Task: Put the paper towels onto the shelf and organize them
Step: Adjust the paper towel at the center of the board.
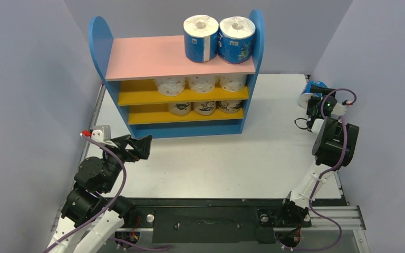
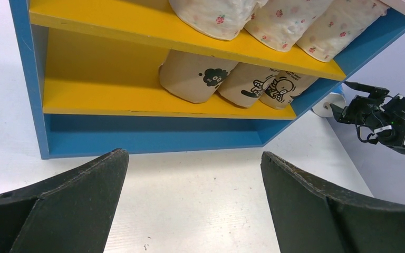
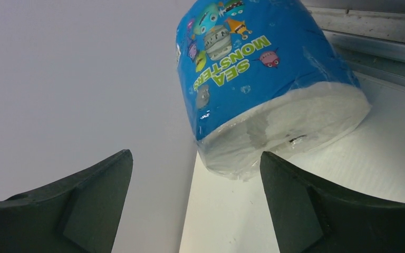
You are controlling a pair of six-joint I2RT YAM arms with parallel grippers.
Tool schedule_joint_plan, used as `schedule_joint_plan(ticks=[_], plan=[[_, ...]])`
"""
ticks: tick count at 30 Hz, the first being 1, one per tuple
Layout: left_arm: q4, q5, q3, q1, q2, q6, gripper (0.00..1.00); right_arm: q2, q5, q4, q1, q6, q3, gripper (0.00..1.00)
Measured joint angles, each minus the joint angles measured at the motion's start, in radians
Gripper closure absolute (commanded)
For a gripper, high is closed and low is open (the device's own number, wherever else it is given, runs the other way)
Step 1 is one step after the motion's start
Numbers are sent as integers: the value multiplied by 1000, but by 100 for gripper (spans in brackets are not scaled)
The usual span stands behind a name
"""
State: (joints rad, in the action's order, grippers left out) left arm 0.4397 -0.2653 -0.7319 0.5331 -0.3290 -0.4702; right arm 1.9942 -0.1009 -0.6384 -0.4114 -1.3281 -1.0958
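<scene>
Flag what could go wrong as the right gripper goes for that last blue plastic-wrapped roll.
1. The blue plastic-wrapped roll lies on its side by the grey wall; the open right gripper may push it rolling instead of gripping.
2. The pink top board holds two upright blue rolls at its right end; placing a third could topple them.

From where I stand, a white desk (image 1: 216, 163) fills this small booth. Plain grey-lavender walls box it in: a left panel (image 1: 26, 79), a back panel (image 1: 295, 31) and a right panel (image 1: 385, 52). Along the near edge, a silver metal rail (image 1: 343, 215) adjoins a black plate (image 1: 205, 217). The light is soft and even.
</scene>
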Motion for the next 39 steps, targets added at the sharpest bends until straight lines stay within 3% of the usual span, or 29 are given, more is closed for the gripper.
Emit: schedule_joint_plan(ticks=[12,20,24,26,39], plan=[[-15,0,10,0,-11,2,4,0,28,9,0,-1,22,14],[-21,-8,23,0,-13,2,4,50,53,46,0,23,-70,16],[-24,-12,23,0,-18,2,4,84,57,62,0,31,-92,24],[-24,-13,23,0,-20,1,4,98,60,75,1,34,-96,36],[-24,-20,36,0,-19,-1,4,103,69,83,3,57,-124,77]])
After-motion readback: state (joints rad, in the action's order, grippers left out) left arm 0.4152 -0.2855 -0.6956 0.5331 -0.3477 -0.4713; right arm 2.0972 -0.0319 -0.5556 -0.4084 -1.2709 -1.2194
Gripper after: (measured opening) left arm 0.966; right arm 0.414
